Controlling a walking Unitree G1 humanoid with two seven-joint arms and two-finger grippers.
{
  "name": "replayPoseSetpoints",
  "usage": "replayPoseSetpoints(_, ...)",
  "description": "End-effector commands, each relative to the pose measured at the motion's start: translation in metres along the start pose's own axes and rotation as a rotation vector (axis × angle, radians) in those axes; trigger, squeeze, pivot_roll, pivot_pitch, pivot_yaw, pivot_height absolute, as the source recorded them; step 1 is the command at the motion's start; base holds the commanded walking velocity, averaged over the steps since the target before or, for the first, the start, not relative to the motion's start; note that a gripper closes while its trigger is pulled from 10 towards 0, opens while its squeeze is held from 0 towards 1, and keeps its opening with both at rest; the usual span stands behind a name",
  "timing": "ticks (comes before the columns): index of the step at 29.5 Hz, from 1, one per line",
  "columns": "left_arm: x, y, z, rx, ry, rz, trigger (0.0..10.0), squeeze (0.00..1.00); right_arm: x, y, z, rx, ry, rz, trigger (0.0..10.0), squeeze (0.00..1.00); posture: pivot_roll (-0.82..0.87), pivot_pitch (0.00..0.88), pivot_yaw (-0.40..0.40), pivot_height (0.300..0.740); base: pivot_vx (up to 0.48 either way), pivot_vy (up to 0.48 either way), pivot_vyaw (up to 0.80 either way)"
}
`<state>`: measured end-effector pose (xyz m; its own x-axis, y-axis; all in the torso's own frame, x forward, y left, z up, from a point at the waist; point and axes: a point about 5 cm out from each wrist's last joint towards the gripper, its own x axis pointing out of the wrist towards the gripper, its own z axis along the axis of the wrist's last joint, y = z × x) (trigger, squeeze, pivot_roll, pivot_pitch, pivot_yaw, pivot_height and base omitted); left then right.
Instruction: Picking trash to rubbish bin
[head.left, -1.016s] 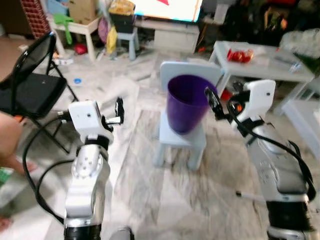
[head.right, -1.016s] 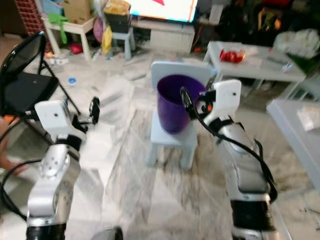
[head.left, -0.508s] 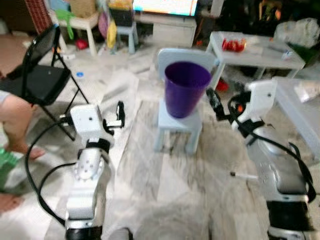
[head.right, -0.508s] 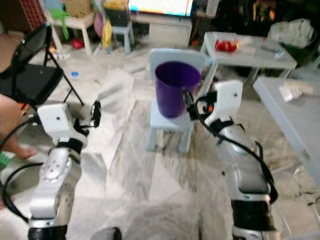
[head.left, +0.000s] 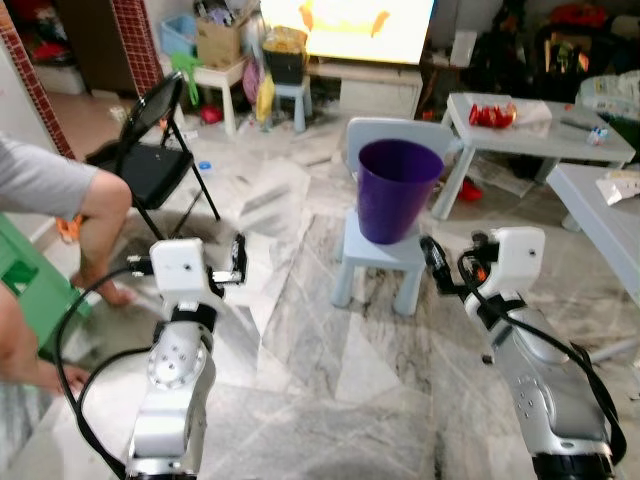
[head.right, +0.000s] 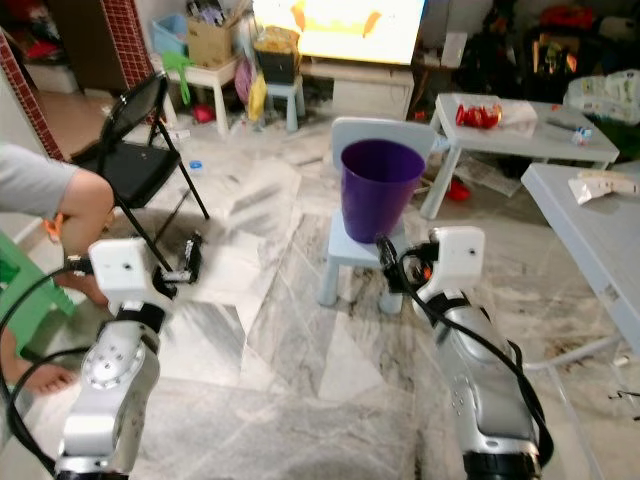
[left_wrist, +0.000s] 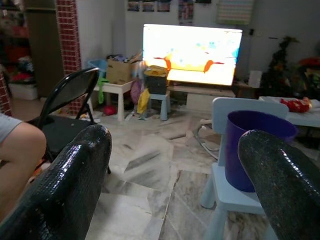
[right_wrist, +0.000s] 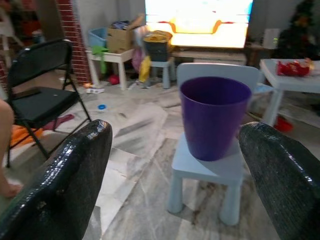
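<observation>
We are holding our left gripper (head.left: 238, 262) and right gripper (head.left: 432, 262) raised over the marble floor (head.left: 330, 370), both with fingers spread wide and gripping nothing. Just ahead of the right gripper, a purple rubbish bin (head.left: 397, 190) is standing upright on a small pale blue chair (head.left: 380, 255). Off to the outer side of the left gripper, a person's bent leg (head.left: 95, 215) is showing, with a black folding chair (head.left: 150, 140) beyond it. Farther ahead, past the bin, a bright television screen (head.left: 345, 25) is glowing, and a white low table (head.left: 540, 125) is standing beyond the right gripper.
</observation>
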<state>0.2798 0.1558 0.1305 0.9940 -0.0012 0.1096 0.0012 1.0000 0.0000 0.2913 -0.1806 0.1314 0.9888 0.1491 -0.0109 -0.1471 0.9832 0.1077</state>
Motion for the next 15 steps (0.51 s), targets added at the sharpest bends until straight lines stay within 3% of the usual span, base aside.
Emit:
replayPoseSetpoints(1,-0.001,-0.002,-0.004,0.013,-0.001,-0.016,10.0,0.0,0.0,-0.003,0.003,-0.016,-0.019,-0.009,10.0,0.0,0.04,0.0,-0.071,0.74,0.0,0.0,0.0)
replayPoseSetpoints(8,-0.012,-0.014,-0.017,-0.019,0.025,-0.071,10.0,0.0,-0.013,-0.01,-0.006,-0.02,0.001,-0.043,10.0,0.0,0.0,0.0,-0.046,0.74,0.0,0.0,0.0)
replayPoseSetpoints(10,-0.017,-0.019,-0.022,-0.008,0.041,-0.106,10.0,0.0,-0.019,-0.012,-0.01,-0.029,0.003,-0.058,10.0,0.0,-0.03,0.0,0.0,0.74,0.0,0.0,0.0)
replayPoseSetpoints(15,-0.021,-0.01,-0.024,0.023,0.04,-0.12,10.0,0.0,-0.026,-0.012,-0.012,-0.038,-0.006,-0.08,10.0,0.0,-0.05,0.0,0.036,0.74,0.0,0.0,-0.19)
